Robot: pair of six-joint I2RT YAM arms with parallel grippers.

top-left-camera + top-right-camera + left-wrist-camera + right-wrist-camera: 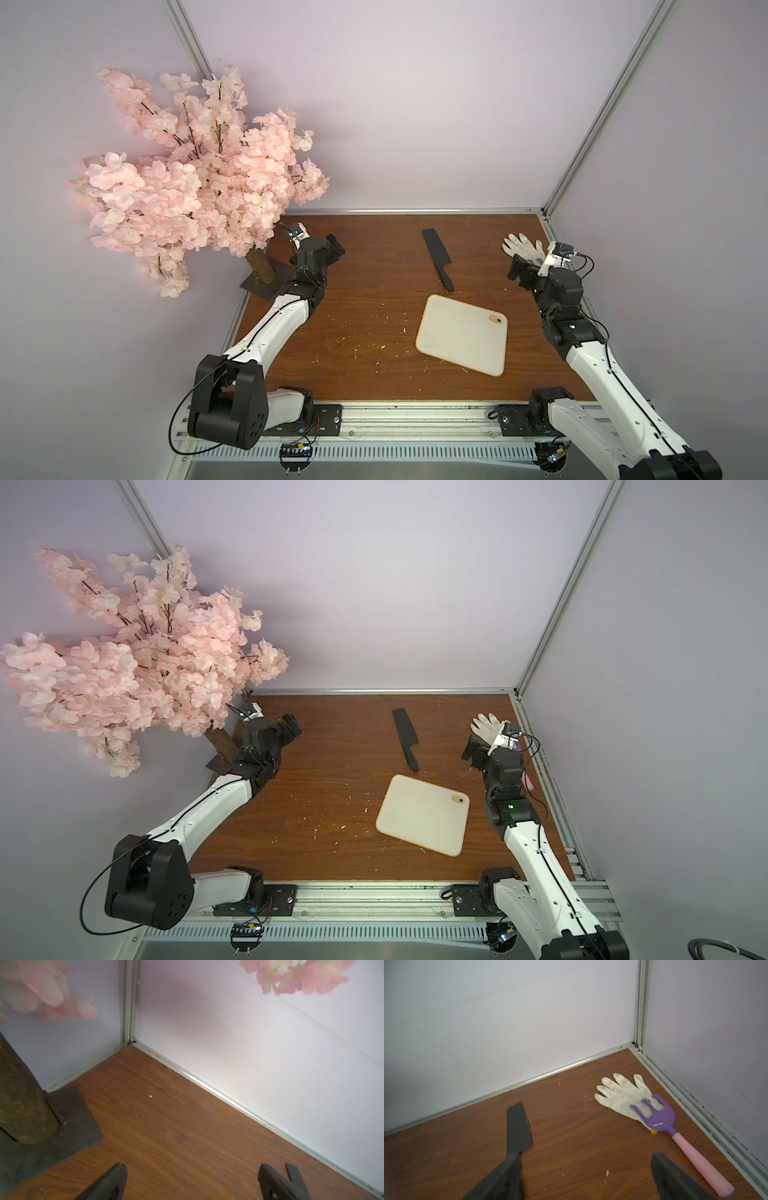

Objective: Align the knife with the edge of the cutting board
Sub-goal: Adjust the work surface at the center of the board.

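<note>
The black knife [437, 258] [405, 738] lies slantwise on the wooden table, blade toward the back wall, handle end just short of the far corner of the cutting board [461, 336] [422, 816]. The cream board lies turned at an angle, its orange-ringed hole at the right corner. My right gripper [517, 270] [585, 1159] hovers open to the right of the knife; the blade [518, 1128] shows beyond one of its fingers. My left gripper [334, 245] [192, 1180] stands open far to the left, over bare wood, holding nothing.
A pink blossom tree [199, 178] on a dark base plate [68, 1126] fills the back left corner. A white glove [623, 1095] and a purple fork with pink handle [660, 1118] lie in the back right corner. Walls close in three sides. Small white crumbs dot the table.
</note>
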